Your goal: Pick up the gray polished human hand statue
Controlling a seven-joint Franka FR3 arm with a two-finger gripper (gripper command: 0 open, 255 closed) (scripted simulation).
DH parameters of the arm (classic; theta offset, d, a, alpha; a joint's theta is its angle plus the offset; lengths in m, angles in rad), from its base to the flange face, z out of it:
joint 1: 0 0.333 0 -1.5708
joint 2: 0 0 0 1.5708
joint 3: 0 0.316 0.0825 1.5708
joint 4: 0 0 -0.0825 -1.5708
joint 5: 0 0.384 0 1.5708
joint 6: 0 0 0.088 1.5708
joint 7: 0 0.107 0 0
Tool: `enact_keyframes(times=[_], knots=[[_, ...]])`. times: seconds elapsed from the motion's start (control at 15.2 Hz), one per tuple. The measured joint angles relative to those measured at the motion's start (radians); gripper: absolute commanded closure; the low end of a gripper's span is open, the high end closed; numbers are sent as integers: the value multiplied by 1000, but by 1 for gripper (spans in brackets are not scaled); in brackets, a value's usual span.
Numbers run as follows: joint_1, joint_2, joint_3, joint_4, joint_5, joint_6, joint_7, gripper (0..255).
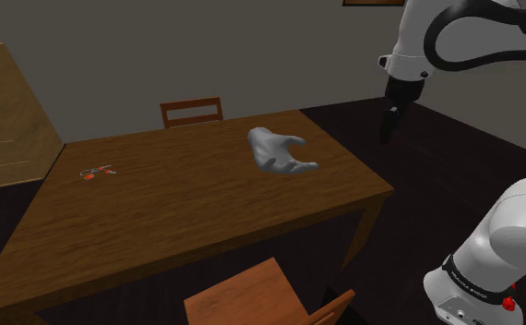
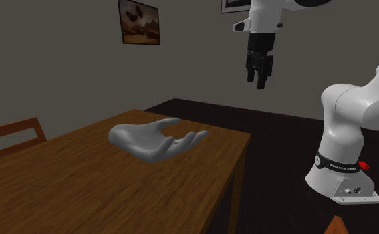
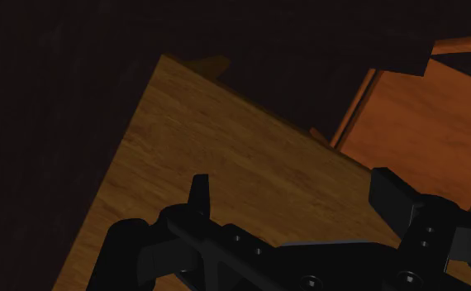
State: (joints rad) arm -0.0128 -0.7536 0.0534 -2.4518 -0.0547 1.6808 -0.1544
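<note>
The gray human hand statue (image 1: 280, 152) lies palm up on the wooden table (image 1: 160, 222), toward the end nearest the arm. In the second exterior view the statue (image 2: 155, 139) points its fingers toward the table's corner. My black gripper (image 1: 390, 125) hangs high in the air beyond that table end, well apart from the statue and pointing down. From the other side the gripper (image 2: 260, 76) is above and to the right of the statue. In the wrist view the gripper (image 3: 296, 198) is open, with nothing between its fingers (image 3: 199, 194), over the table's corner (image 3: 225, 157).
A wooden chair (image 1: 192, 111) stands behind the table and another (image 1: 252, 295) at its near side. A small red object (image 1: 96, 172) lies at the table's far left. A wooden cabinet (image 1: 3, 111) stands at the left. A framed picture (image 2: 139, 22) hangs on the wall.
</note>
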Motion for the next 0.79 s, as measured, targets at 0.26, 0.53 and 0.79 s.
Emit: enact_keyframes(times=[0.26, 0.53, 0.79], knots=[[-4, 98, 4, 49, 0, 38, 7, 0], [-14, 266, 4, 135, -7, 98, 13, 0], [-18, 447, 13, 254, -11, 137, 31, 0]])
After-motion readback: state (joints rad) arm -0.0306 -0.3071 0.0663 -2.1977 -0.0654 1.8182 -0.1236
